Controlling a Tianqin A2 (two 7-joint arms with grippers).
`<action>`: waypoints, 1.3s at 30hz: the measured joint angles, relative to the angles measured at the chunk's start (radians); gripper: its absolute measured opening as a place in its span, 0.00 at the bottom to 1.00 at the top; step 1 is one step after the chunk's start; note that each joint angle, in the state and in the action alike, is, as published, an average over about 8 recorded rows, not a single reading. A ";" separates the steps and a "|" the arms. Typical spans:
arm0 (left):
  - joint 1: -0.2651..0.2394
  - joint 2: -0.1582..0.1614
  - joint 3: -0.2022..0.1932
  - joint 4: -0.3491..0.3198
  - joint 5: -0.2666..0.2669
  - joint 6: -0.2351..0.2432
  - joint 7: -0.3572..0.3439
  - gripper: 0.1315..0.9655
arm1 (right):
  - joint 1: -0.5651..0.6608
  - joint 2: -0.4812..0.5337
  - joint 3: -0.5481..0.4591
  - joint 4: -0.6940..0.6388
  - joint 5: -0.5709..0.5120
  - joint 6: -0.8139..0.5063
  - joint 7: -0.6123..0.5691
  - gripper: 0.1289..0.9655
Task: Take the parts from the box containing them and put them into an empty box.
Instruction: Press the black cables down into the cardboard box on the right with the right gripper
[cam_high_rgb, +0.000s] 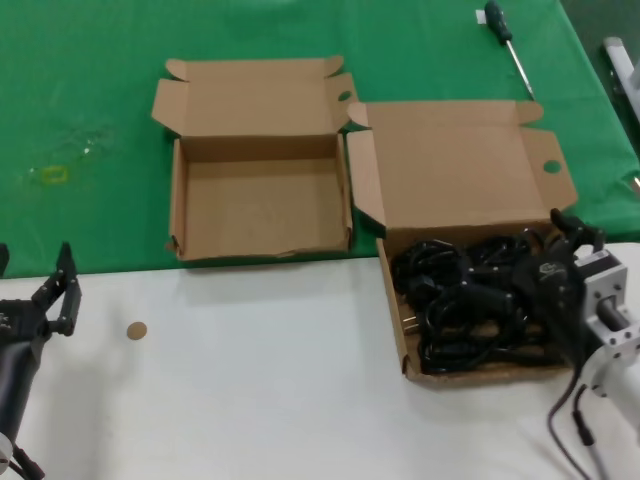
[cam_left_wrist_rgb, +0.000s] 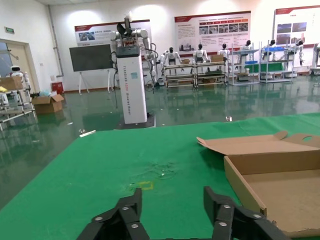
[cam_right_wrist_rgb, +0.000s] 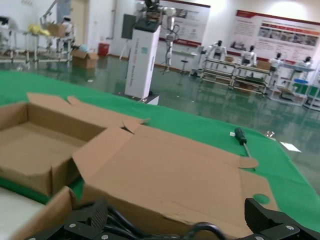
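Black screw-studded fingers (cam_left_wrist_rgb: 122, 212), silver right wrist block (cam_high_rgb: 608, 300).

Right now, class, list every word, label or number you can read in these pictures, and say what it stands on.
None can be read with certainty.
White pillar: vertical lettering, too small.
Wall posters: red headings and text, blurred.
Cardboard boxes, cables, screwdriver: no print visible.

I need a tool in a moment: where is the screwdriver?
In the head view the screwdriver lies on the green cloth at the far right, beyond the cable box's raised lid.
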 joint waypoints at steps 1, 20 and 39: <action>0.000 0.000 0.000 0.000 0.000 0.000 0.000 0.51 | 0.001 0.009 0.006 -0.005 -0.001 -0.012 -0.004 1.00; 0.000 0.000 0.000 0.000 0.000 0.000 0.000 0.09 | 0.049 0.201 0.092 -0.025 0.016 -0.332 -0.183 1.00; 0.000 0.000 0.000 0.000 0.000 0.000 0.000 0.03 | 0.275 0.458 -0.035 -0.128 -0.030 -0.791 -0.605 1.00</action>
